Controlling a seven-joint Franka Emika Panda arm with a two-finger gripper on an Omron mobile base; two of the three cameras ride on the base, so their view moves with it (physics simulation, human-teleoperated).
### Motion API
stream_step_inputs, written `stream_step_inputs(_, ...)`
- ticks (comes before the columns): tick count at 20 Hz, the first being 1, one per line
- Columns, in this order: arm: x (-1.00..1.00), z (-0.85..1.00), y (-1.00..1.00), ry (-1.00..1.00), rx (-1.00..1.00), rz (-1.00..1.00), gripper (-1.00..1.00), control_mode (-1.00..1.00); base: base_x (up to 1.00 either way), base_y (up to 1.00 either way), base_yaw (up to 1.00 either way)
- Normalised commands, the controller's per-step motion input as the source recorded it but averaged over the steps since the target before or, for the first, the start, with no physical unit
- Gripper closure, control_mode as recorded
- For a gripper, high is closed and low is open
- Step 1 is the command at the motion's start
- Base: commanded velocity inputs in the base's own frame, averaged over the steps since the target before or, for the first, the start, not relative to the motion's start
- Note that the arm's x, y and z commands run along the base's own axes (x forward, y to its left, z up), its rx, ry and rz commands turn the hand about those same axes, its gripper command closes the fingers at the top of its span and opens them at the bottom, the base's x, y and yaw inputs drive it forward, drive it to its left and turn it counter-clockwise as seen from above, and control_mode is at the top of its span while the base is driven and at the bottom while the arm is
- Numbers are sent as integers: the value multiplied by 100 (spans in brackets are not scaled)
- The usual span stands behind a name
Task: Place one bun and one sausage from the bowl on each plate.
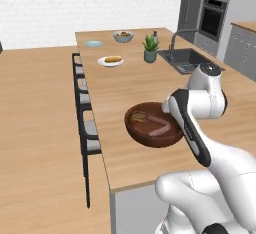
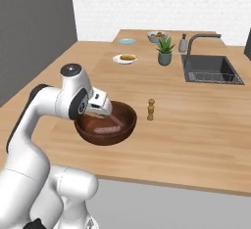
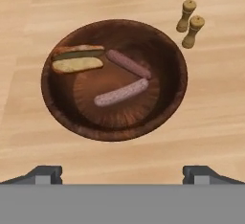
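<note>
The dark brown wooden bowl (image 3: 50,98) sits near the counter's front edge, also seen in the left base view as the bowl (image 1: 150,140) and in the right base view as the bowl (image 2: 105,137). Inside it lie a bun (image 3: 76,59) and two sausages, one sausage (image 3: 128,63) above the other sausage (image 3: 121,92). My gripper (image 3: 122,174) hangs open above the bowl, holding nothing. Far back, the white plate (image 1: 102,62) carries a bun (image 1: 113,59). The pale blue plate (image 1: 93,43) lies beyond it.
Two small wooden shakers (image 3: 189,22) stand just beside the bowl. A potted plant (image 1: 150,48), a pale grey fruit bowl (image 1: 123,36) and a sink (image 1: 187,58) with a tap are at the back. Black stools (image 1: 82,98) line the counter's left edge.
</note>
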Motion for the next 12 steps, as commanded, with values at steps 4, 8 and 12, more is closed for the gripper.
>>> stream_step_inputs(4,17,-31,0,17,4,-41,-100,-100,0,0,0)
stream_step_inputs(8,19,-40,5,13,7,-47,-100,-100,0,0,0)
stream_step_inputs(12,39,-53,0,4,18,-29,-100,-100,0,0,0)
